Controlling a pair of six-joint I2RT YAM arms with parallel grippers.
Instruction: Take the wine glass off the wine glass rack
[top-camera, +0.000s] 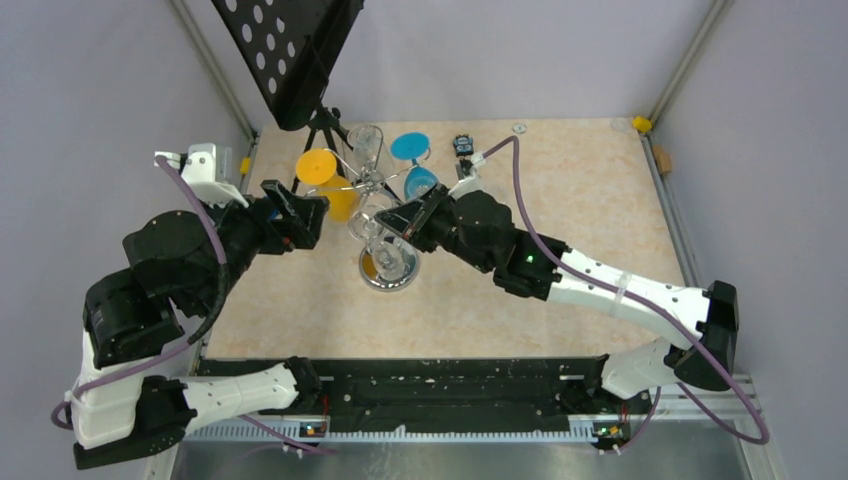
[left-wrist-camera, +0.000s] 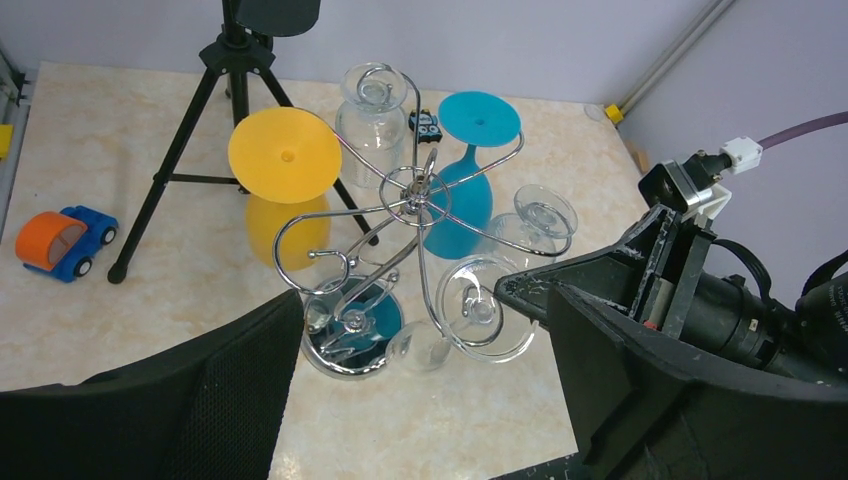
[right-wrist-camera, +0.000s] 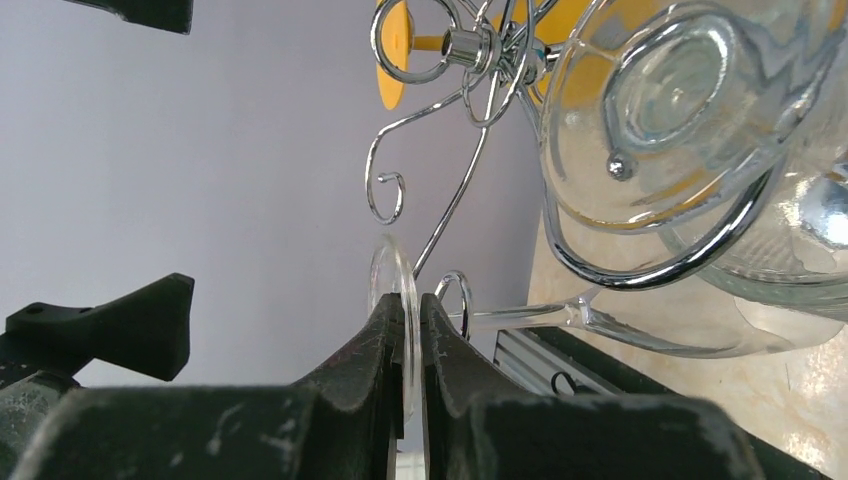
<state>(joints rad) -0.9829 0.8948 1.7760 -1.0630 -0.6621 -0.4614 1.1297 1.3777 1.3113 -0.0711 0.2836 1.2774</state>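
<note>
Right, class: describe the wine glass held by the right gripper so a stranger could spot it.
Start at the silver wire wine glass rack beside the black tripod. On its hook arm nearest the right gripper hangs a clear wine glass, foot up. Unlike the other clear glasses, the yellow glass and the blue glass, its foot is pinched between the gripper's fingers.

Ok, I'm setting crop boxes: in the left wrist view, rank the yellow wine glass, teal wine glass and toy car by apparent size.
Largest: the yellow wine glass and the teal wine glass, near alike. Yellow looks slightly larger, but it hangs nearer the camera, so no firm ranking.
Smallest: the toy car.
</note>
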